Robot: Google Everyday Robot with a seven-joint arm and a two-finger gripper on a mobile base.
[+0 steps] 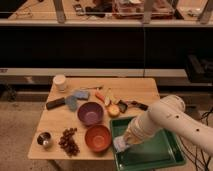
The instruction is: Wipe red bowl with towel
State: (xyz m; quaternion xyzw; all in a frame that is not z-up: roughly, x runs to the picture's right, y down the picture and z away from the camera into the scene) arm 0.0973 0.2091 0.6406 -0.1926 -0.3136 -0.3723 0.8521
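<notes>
The red bowl [98, 137] sits upright near the front edge of the wooden table [135, 90], left of a green tray [160, 152]. My gripper [121, 144] hangs at the end of the white arm [167, 122] over the tray's left part. It holds a pale towel [120, 145], just right of the red bowl and apart from it.
A purple bowl [91, 112] stands behind the red one. Grapes [69, 140] and a small metal cup [44, 140] lie at the front left. A white cup [60, 81], blue cloths [75, 97], a black object [55, 103], and fruit and vegetables [112, 102] lie further back.
</notes>
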